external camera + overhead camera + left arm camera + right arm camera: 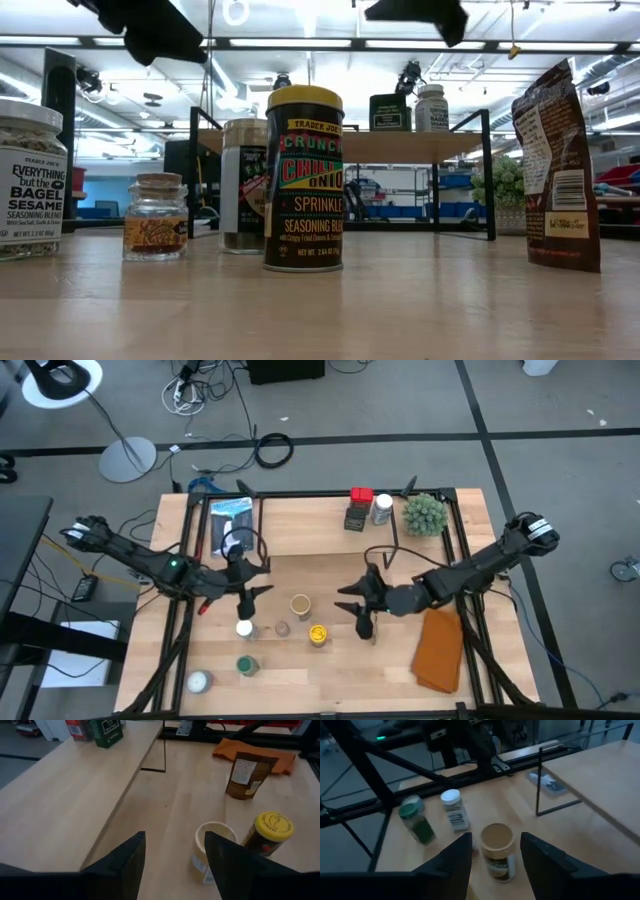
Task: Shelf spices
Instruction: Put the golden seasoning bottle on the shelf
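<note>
Wrist views show both grippers' jaws spread, seemingly empty, near the tan-lidded jar (498,850).

The yellow-lidded dark jar (304,180) is showing "TRADER JOE'S", "CRUNCHY CHILI ONION", "SPRINKLE" and "SEASONING BLEND" (letters partly wrapping out of sight). The white-labelled jar (32,180) at the low view's edge is reading "EVERYTHING but the BAGEL SESAME SEASONING BLEND". Other labels are staying unreadable.
</note>
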### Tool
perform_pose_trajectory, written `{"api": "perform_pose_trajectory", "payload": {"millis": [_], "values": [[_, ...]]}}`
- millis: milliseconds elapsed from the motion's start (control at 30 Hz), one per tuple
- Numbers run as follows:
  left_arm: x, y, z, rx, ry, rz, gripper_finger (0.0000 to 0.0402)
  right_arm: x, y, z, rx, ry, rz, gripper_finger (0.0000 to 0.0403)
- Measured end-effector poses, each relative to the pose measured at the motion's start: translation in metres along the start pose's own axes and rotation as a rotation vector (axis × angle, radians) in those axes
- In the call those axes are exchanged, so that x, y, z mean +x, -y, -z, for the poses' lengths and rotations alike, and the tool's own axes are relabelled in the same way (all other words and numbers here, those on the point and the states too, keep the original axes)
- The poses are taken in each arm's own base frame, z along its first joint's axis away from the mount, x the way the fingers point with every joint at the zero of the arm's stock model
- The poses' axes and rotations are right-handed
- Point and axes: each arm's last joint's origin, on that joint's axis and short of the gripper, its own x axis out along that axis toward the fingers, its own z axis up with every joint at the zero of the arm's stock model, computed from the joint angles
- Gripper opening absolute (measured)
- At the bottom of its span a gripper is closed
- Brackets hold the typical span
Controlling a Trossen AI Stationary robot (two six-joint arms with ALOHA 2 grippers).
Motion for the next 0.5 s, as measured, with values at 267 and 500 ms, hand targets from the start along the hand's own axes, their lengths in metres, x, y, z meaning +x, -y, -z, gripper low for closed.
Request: {"api": "perform_pose_trajectory", "payload": {"millis": [267,500], "values": [[0.005,0.004,0.002,-0.022,-0.024,0.008,0.0209,0.052,0.005,-0.003,-0.118,-0.092,-0.039,0.0149],[0.005,0.004,0.002,-0.048,-0.021,0.009,0.0209,0.092,-0.003,-0.008,-0.322,-0.292,-0.023,0.0147]]}}
